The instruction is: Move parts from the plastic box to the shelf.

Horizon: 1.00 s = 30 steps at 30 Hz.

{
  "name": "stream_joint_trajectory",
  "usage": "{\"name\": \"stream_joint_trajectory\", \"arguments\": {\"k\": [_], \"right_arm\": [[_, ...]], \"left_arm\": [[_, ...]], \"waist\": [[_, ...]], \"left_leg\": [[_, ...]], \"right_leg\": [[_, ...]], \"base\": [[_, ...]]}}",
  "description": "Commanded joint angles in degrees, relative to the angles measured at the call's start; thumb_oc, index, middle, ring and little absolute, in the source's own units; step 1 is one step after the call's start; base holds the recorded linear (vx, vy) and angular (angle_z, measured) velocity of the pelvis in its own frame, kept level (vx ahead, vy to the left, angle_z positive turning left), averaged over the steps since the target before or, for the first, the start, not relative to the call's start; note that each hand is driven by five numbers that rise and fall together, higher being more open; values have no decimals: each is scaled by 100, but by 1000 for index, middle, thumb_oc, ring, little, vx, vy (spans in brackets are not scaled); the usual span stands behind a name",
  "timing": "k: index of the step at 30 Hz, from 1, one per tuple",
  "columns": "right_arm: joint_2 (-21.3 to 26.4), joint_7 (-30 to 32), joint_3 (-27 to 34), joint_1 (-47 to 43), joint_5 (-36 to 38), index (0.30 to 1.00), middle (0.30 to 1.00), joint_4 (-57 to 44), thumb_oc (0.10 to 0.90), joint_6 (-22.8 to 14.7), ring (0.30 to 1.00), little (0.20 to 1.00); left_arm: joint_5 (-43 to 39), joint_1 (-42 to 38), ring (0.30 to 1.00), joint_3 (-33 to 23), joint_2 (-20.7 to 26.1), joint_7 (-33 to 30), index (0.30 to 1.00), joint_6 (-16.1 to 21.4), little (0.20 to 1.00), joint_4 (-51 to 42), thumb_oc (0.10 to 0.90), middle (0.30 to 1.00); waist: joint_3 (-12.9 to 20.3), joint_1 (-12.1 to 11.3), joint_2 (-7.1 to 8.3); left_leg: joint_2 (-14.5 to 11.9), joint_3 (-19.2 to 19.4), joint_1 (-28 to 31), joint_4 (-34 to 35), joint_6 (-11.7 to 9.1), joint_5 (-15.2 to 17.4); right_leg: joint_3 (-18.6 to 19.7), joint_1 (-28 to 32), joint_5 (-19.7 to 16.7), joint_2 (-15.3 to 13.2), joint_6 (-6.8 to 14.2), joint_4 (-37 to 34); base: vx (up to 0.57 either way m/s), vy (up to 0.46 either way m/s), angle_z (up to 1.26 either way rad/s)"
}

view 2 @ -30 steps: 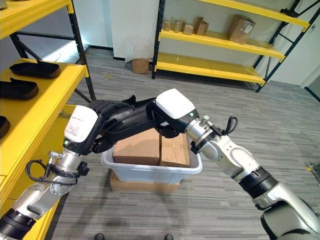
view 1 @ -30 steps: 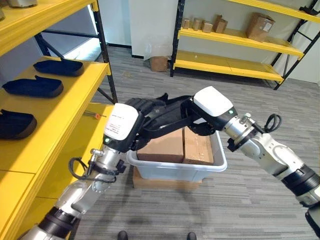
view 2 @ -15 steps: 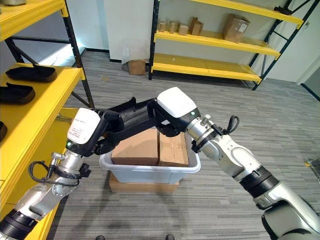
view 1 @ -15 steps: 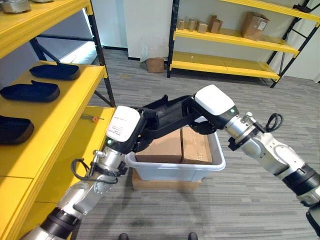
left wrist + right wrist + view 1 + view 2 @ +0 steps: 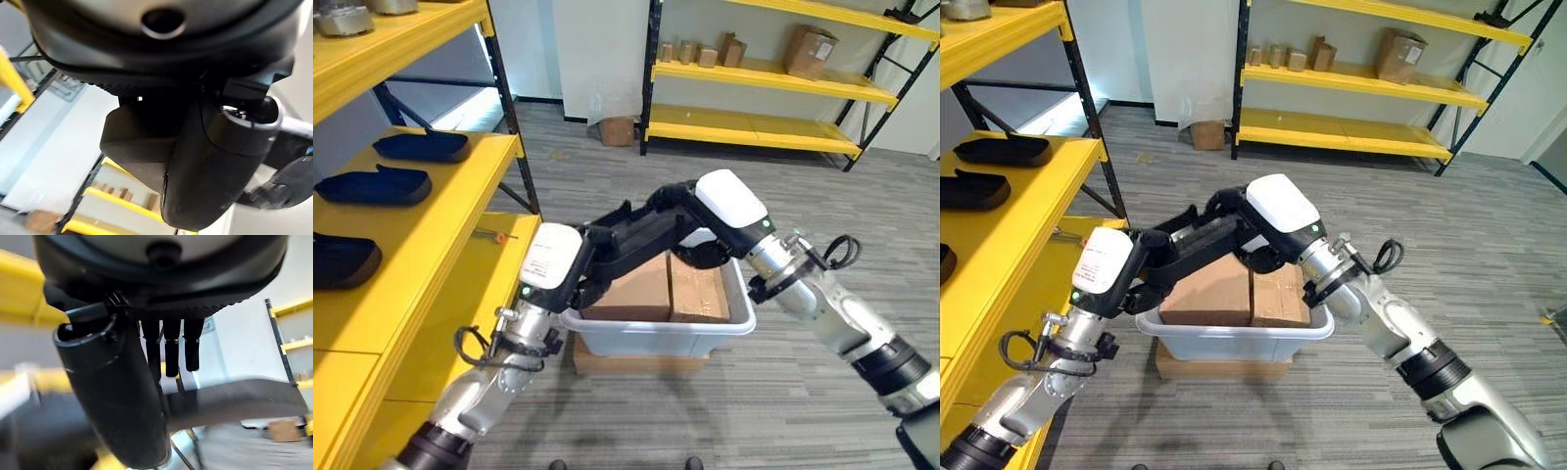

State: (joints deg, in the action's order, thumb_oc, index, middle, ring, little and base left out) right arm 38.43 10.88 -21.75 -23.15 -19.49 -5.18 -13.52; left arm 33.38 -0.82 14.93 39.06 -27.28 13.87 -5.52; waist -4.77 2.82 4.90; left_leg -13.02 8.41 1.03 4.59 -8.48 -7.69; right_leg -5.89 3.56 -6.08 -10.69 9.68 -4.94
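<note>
Both robot hands, left [image 5: 590, 262] and right [image 5: 677, 204], clasp a black part [image 5: 634, 233] above the plastic box [image 5: 656, 333].

Even, bright indoor light; head views sharp, with straight lines bowing toward the edges. A pale glow falls on the floor [image 5: 475, 103] behind the near shelf [image 5: 431, 230]. Both wrist views are blurred, backgrounds out of focus

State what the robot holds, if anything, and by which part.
A long black part, carried above the plastic box: left hand at one end, right hand at the other.
</note>
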Motion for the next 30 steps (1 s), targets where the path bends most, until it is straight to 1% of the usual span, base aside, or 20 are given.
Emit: {"name": "stream_joint_trajectory", "arguments": {"k": [1, 2, 5, 6, 9, 12, 15, 16, 17, 20, 21, 22, 23, 24, 25, 26, 27, 28, 29, 30], "right_arm": [[17, 411, 682, -320, 904, 1000, 1000, -403, 900, -245, 1000, 1000], [-143, 396, 971, 167, 1096, 1000, 1000, -550, 900, -291, 1000, 1000], [-314, 310, 1293, 819, 1329, 1000, 1000, -760, 900, -405, 1000, 1000], [-316, 303, 1301, 842, 1332, 1000, 1000, -774, 900, -403, 1000, 1000], [-418, 234, 1493, 1385, 1408, 1000, 1000, -915, 900, -472, 1000, 1000], [-571, 189, 1616, 1840, 1611, 1000, 1000, -941, 900, -570, 1000, 1000], [-656, 140, 1708, 2169, 1767, 1000, 1000, -993, 900, -629, 1000, 1000], [-624, 181, 1664, 2169, 1702, 1000, 1000, -1003, 900, -646, 1000, 1000], [-623, 181, 1661, 2167, 1702, 1000, 1000, -1002, 900, -646, 1000, 1000], [-558, 253, 1480, 1885, 1697, 1000, 1000, -1071, 900, -737, 1000, 1000], [-556, 258, 1472, 1862, 1696, 1000, 1000, -1055, 900, -744, 1000, 1000], [-519, 379, 1217, 1388, 1626, 1000, 1000, -1068, 900, -773, 1000, 1000], [-519, 383, 1208, 1373, 1623, 1000, 1000, -1057, 900, -777, 1000, 1000], [-507, 512, 985, 935, 1519, 1000, 1000, -1043, 900, -779, 1000, 1000], [-512, 541, 949, 855, 1500, 1000, 1000, -987, 900, -792, 1000, 1000], [-518, 615, 853, 653, 1470, 1000, 1000, -946, 900, -787, 1000, 1000], [-588, 676, 661, 275, 1492, 1000, 1000, -837, 900, -779, 1000, 1000], [-590, 679, 657, 263, 1491, 1000, 1000, -828, 900, -783, 1000, 1000], [-642, 672, 549, 137, 1490, 1000, 1000, -786, 900, -758, 1000, 1000], [-642, 676, 546, 124, 1488, 1000, 1000, -778, 900, -760, 1000, 1000]], "left_arm": [[-301, -508, 300, -482, -27, -346, 300, 114, 300, -131, 400, 300], [-311, -239, 300, -721, -78, -372, 300, 99, 300, -118, 400, 300], [-324, 92, 300, -961, -126, -395, 300, 125, 300, -178, 400, 300], [-326, 106, 300, -958, -123, -391, 300, 125, 300, -185, 400, 300], [-318, 380, 300, -1112, -150, -397, 300, 163, 300, -215, 400, 300], [-283, 594, 300, -1268, -188, -443, 300, 175, 300, -283, 400, 300], [-234, 799, 300, -1449, -253, -590, 300, 184, 300, -385, 400, 300], [-222, 804, 300, -1532, -279, -741, 300, 163, 300, -468, 400, 300], [-222, 806, 300, -1535, -281, -740, 300, 162, 300, -470, 400, 300], [-37, 789, 300, -1667, -271, -1021, 300, 100, 300, -709, 400, 300], [-34, 793, 300, -1680, -275, -1019, 300, 93, 300, -724, 400, 300], [66, 723, 300, -1708, -219, -1127, 300, 95, 300, -909, 400, 300], [67, 723, 300, -1717, -222, -1125, 300, 94, 300, -911, 400, 300], [112, 646, 300, -1713, -186, -1260, 300, 86, 300, -1015, 400, 300], [118, 627, 300, -1737, -193, -1267, 300, 81, 300, -1014, 400, 300], [138, 550, 300, -1720, -182, -1344, 300, 97, 300, -1034, 400, 300], [188, 364, 300, -1685, -171, -1467, 300, 102, 300, -1091, 400, 300], [188, 359, 300, -1689, -170, -1468, 300, 102, 300, -1089, 400, 300], [184, 315, 300, -1673, -212, -1510, 300, 128, 300, -1169, 400, 300], [183, 315, 300, -1680, -214, -1506, 300, 126, 300, -1178, 400, 300]], "waist": [[344, -94, -64], [326, -95, -98], [292, -91, -152], [314, -89, -154], [289, -92, -214], [230, -108, -291], [175, -125, -382], [112, -181, -433], [112, -175, -436], [-8, -347, -518], [-17, -319, -531], [-133, -491, -609], [-134, -472, -614], [-231, -687, -662], [-242, -632, -673], [-318, -741, -682], [-396, -875, -599], [-390, -859, -594], [-318, -892, -529], [-302, -879, -519]], "left_leg": [[-135, -279, 324, 41, 136, 461], [-146, -301, 298, 41, 126, 437], [-177, -333, 263, 41, 103, 395], [-184, -340, 281, 41, 94, 446], [-228, -384, 248, 41, 63, 401], [-284, -440, 171, 35, 32, 257], [-366, -534, 140, 9, -22, 223], [-429, -612, 89, -10, -54, 129], [-432, -618, 85, -10, -56, 127], [-569, -804, -72, -29, -201, -211], [-586, -836, -89, -24, -215, -229], [-688, -1089, -303, 4, -381, -657], [-691, -1106, -317, 3, -385, -661], [-692, -1441, -462, 38, -464, -988], [-696, -1499, -521, 37, -477, -1022], [-612, -1810, -625, 23, -497, -1246], [-357, -2298, -741, -64, -373, -1248], [-344, -2314, -770, -75, -369, -1254], [-160, -2366, -752, -379, -261, -918], [-123, -2387, -837, -444, -248, -925]], "right_leg": [[-306, -146, 388, 30, 85, 513], [-319, -152, 398, 51, 72, 506], [-347, -150, 425, 95, 57, 502], [-350, -126, 466, 99, 67, 496], [-377, -117, 509, 146, 38, 496], [-413, -148, 520, 204, -13, 534], [-487, -128, 684, 288, -71, 654], [-565, -165, 784, 349, -138, 804], [-571, -168, 788, 351, -140, 811], [-732, -185, 900, 512, -271, 868], [-758, -185, 900, 530, -285, 868], [-917, -193, 912, 662, -365, 781], [-931, -193, 910, 667, -368, 777], [-957, -274, 910, 694, -403, 763], [-997, -305, 909, 702, -414, 776], [-1000, -394, 879, 671, -424, 815], [-1037, -648, 810, 498, -416, 910], [-1049, -664, 807, 488, -413, 913], [-1064, -812, 758, 370, -399, 960], [-1071, -857, 711, 346, -391, 955]], "base": [[-11, -38, -1], [-12, -43, 0], [-7, -28, 1], [17, -33, 5], [-4, -54, 8], [-30, -60, 6], [-33, -91, 8], [-49, -88, 16], [-86, -134, 16], [-77, -125, 23], [-169, -167, 39], [-140, -120, 41], [-248, -144, 38], [-128, -39, 29], [-199, -29, 32], [-232, 4, 41], [-222, 12, 28], [-219, -29, 25], [-95, -18, 18], [-128, -50, 30]]}}
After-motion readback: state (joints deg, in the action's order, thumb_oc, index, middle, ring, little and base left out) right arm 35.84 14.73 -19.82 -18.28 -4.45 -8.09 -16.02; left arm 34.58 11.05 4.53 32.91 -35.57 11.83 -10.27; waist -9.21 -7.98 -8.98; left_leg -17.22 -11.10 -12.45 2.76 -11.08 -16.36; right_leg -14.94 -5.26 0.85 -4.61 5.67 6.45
